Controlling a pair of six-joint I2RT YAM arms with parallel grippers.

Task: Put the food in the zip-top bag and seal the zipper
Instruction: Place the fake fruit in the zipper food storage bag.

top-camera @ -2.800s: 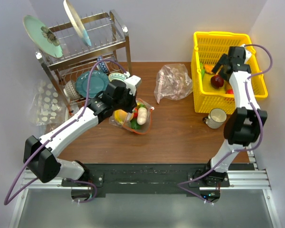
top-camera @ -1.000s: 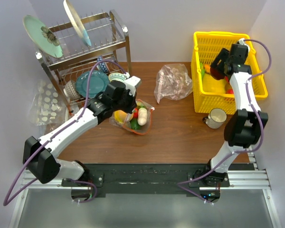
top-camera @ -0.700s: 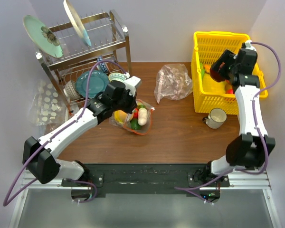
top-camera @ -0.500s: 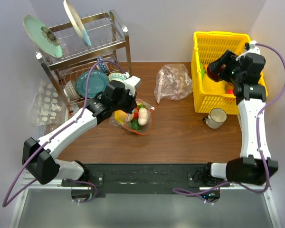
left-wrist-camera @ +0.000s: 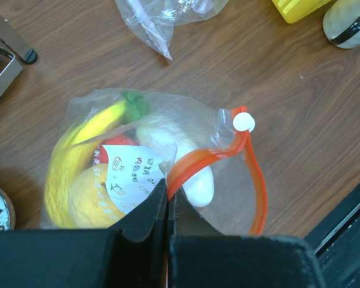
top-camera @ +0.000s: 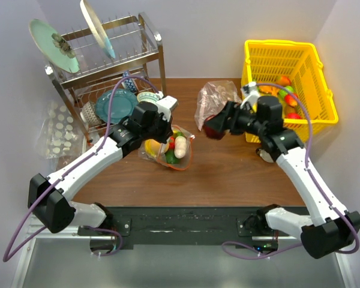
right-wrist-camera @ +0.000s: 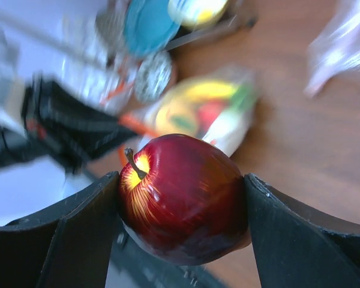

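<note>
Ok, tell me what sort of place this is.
Probably a lab mock-up of a kitchen counter, not a real kitchen: a metal dish rack holding plates, a yellow basket of toy fruit, and a wooden table boxed in by plain white walls.

Glossy, smooth dark-red skin on the apple (right-wrist-camera: 183, 198). Thin clear plastic, creased and shiny, for the bag (left-wrist-camera: 87, 108); smooth red-orange plastic along its zipper (left-wrist-camera: 198, 159). Glossy yellow on the banana (left-wrist-camera: 78, 150) inside, beside a matt white paper label (left-wrist-camera: 129, 171). Brown wood grain, faintly satin, on the table (left-wrist-camera: 300, 120). Bright metal wire for the rack (top-camera: 161, 60); yellow plastic lattice for the basket (top-camera: 288, 57).
</note>
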